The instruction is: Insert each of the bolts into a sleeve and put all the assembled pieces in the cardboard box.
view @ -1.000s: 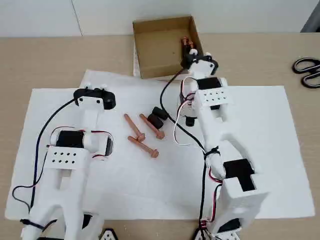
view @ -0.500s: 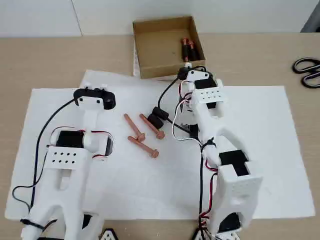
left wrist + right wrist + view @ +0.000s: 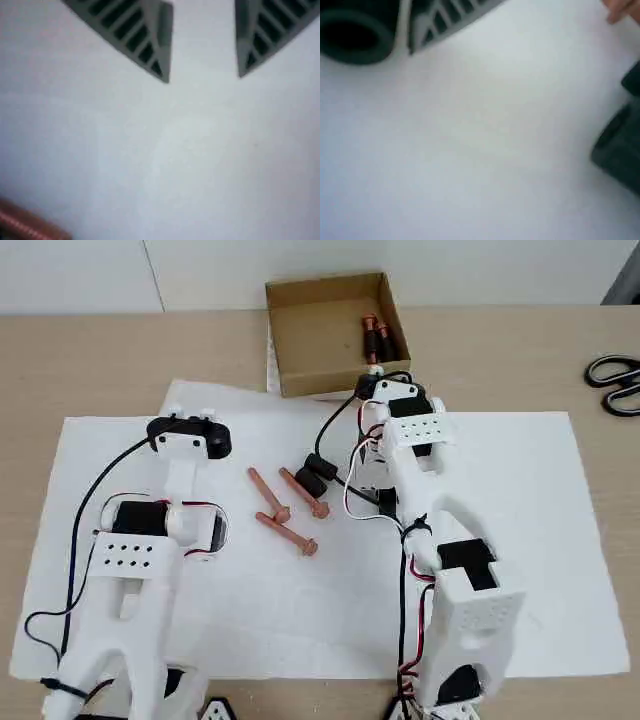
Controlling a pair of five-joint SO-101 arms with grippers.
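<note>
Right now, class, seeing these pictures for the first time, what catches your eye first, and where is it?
Two white robot arms stand side by side at the near edge of the table. Between them, on the white sheet, three copper-coloured bolts lie loose beside black sleeves. At the far edge sits the cardboard box, with copper-coloured pieces already inside along one wall.

Three copper bolts (image 3: 287, 533) lie flat before me, just beside two black sleeves (image 3: 316, 473); assembled pieces (image 3: 377, 334) lie in the open box (image 3: 320, 340).
</note>
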